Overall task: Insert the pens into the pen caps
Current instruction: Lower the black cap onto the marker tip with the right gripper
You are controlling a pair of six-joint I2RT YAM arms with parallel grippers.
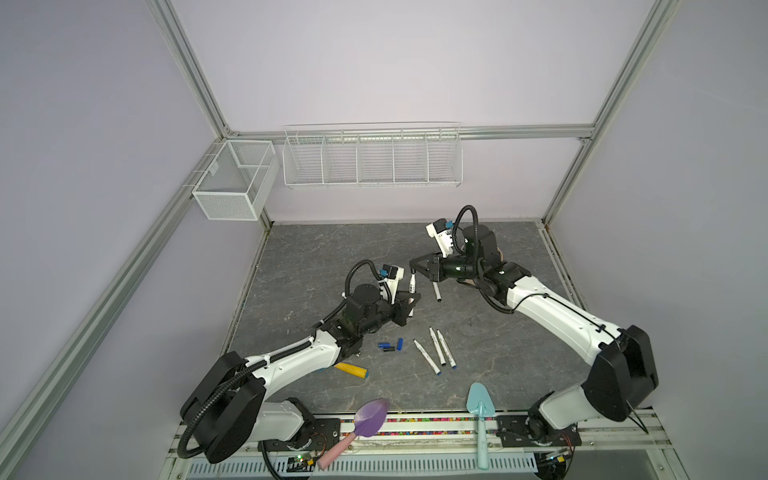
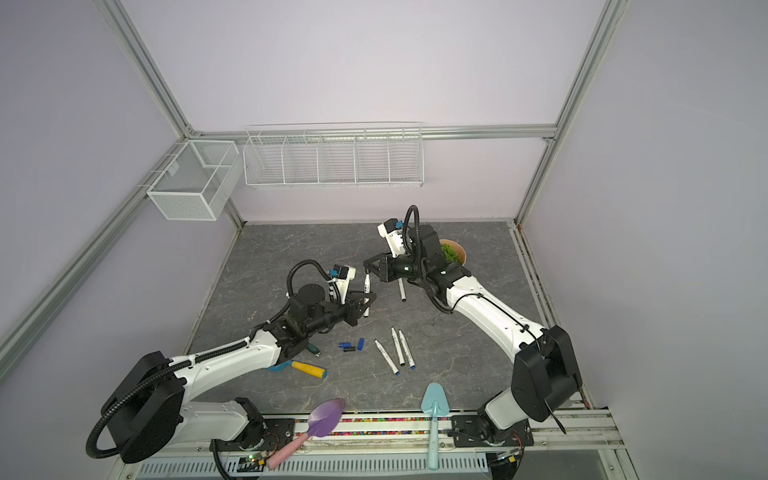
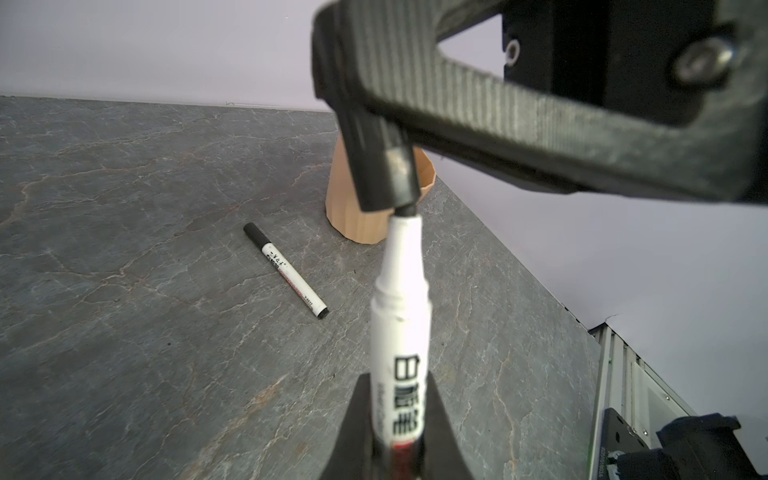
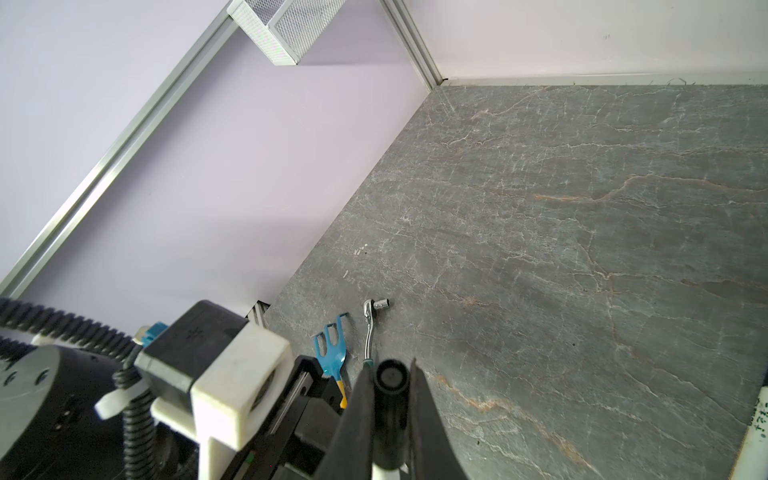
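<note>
The left gripper [image 1: 409,302] is closed tight on the lower barrel of a white pen [image 3: 400,316]. It holds the pen nearly upright above the table [image 2: 457,353], off to the left-arm side of the tan pot [image 2: 460,252], with the nib end up. The right gripper [image 1: 415,264] reaches over from the pot's side. Its jaws are pinched on a black cap [image 4: 390,397], which points mouth-down over the pen. In the left wrist view the dark nib meets the cap's rim [image 3: 380,174]. The close-up is soft there, so the nib may be just inside the mouth or only touching it.

A capped pen [image 3: 286,270], white with a black cap, lies flat on the table between the tan pot and the held pen. Three pens [image 1: 435,347] lie side by side well apart from the pot, on the side towards the arm bases. Their tapered ends point roughly back towards the pot. The loose pen caps [image 1: 400,343], blue and black, sit in a small cluster just beside those three pens, on the side away from the pot. They are near the left arm's forearm.
</note>
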